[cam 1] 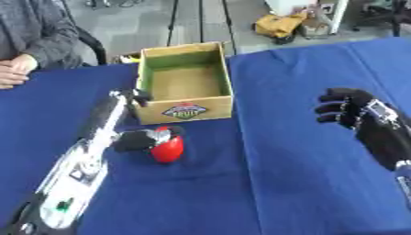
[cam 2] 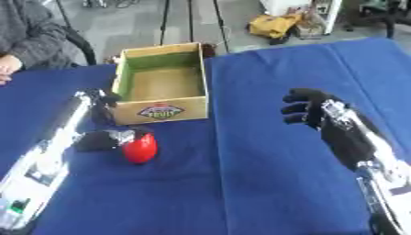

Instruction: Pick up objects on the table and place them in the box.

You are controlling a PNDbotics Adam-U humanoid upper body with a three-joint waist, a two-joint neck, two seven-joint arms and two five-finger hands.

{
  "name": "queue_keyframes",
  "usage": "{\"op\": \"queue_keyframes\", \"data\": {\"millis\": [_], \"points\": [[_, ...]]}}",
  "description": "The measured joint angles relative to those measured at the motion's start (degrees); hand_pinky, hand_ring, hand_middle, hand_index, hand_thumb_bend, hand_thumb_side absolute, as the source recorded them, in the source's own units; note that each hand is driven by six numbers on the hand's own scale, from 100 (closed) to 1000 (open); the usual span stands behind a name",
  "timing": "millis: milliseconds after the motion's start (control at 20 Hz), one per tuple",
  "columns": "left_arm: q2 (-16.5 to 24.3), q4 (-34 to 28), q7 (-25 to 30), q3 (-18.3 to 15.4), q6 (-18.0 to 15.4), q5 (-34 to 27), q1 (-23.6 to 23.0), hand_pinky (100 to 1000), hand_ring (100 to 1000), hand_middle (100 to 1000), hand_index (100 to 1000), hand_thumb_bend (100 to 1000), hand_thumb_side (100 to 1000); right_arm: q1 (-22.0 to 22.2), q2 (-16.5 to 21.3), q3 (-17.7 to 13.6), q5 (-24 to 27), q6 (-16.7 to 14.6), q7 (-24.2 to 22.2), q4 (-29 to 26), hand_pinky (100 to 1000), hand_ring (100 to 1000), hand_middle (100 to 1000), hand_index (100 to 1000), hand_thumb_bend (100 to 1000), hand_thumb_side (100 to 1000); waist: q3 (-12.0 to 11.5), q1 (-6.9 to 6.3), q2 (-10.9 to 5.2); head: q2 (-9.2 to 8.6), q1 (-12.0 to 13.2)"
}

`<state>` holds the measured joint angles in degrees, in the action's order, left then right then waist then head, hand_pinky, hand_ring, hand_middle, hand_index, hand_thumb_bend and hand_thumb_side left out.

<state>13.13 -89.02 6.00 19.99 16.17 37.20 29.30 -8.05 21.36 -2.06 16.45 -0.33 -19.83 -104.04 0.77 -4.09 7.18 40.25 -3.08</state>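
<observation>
Red object (cam 1: 168, 148) below left robot hand (cam 1: 138, 139) fingers.

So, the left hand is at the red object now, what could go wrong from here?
1. The left hand is still above the red object; it might slip or roll away when lifted.
2. The box stands just behind the object, so the rising hand could bump its front wall and push it.
3. The right hand hovers far off and cannot help.

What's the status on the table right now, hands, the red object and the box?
Left hand open, above red object on the cloth before the box. Right hand idle, fingers extended, holding nothing. Box open, looks empty. Path unobstructed.
</observation>
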Motion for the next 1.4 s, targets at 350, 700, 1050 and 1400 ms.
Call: {"op": "queue_keyframes", "data": {"millis": [350, 700, 1050, 1400], "points": [[-1.6, 5.2, 5.6, 1.0, -1.1, 3.8, 2.1, 465, 530, 605, 744, 785, 460, 0.0, -0.2, 0.0, 0.0, 0.1, -0.1, 0.0, 730, 747, 745, 837, 112, 799, 0.3, -0.03, -0.11, 0.00, 0.1], [-2.9, 10.0, 7.1, 1.6, -2.0, 5.2, 2.6, 492, 540, 611, 747, 757, 449, 0.0, -0.4, 0.0, 0.0, 0.1, -0.2, 0.0, 730, 747, 745, 837, 112, 800, 0.3, -0.04, -0.14, 0.00, 0.2], [-3.6, 13.1, 6.6, 1.6, -2.2, 8.1, 2.9, 524, 547, 614, 748, 748, 453, 0.0, -0.4, 0.0, 0.0, 0.0, -0.2, 0.0, 730, 747, 745, 837, 113, 801, 0.3, -0.03, -0.14, 0.00, 0.2], [-3.6, 13.6, 5.9, 1.3, -1.8, 10.7, 3.0, 514, 550, 617, 751, 687, 444, 0.0, -0.4, 0.0, 0.0, 0.1, -0.3, 0.0, 730, 746, 744, 838, 114, 801, 0.3, -0.03, -0.14, 0.00, 0.2]]}}
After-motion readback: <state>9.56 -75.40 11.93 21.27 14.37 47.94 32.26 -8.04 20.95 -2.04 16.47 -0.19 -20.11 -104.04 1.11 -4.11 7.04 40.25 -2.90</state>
